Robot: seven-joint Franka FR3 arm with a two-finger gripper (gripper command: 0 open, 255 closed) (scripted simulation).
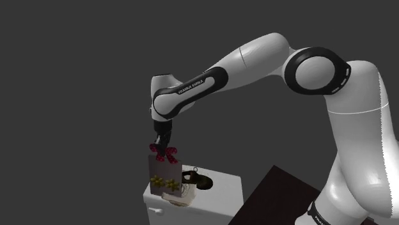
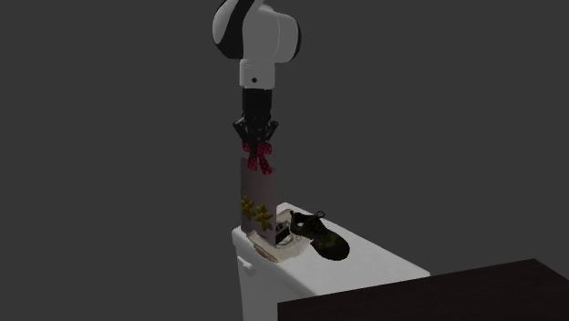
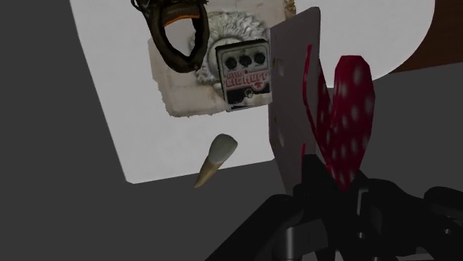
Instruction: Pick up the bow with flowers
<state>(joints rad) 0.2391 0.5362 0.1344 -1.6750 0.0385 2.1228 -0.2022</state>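
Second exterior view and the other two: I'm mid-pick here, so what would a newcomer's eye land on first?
First the red dotted bow, clasped by the black gripper at the top of a grey card with yellow flowers, which hangs upright over the white cabinet. Next comes the black shoe, lying on the cabinet beside the card's lower end. In the wrist view a grey knobbed pedal sits beside that shoe.

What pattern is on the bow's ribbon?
The bow is red with pale dots, clearest in the wrist view.
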